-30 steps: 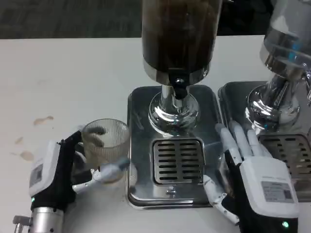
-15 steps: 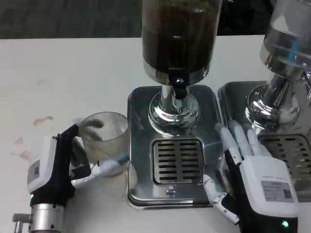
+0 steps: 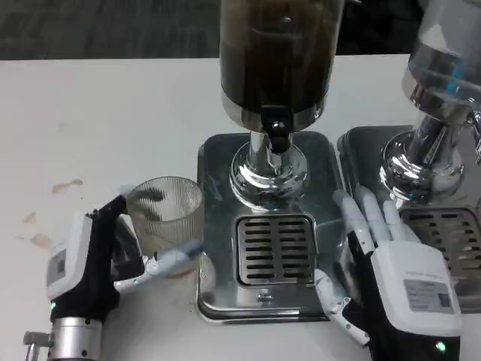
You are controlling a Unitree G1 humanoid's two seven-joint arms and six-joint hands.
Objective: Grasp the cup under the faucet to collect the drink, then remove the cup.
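On the surface, left of the tray: my left hand [image 3: 94,259] holds the ribbed clear glass cup [image 3: 165,222].
Faucet: black spout [image 3: 276,137] over the slotted steel drip tray [image 3: 275,250]; cup not yet under it.
Right hand [image 3: 383,259]: resting, fingers apart, holding nothing.
Risk: I could clip the tray's edge and tip the cup.

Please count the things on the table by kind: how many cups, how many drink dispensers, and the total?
Cups: 1, ribbed glass cup, held by the left hand.
Dispensers: 2, dark dispenser and clear dispenser.
Total: 3.
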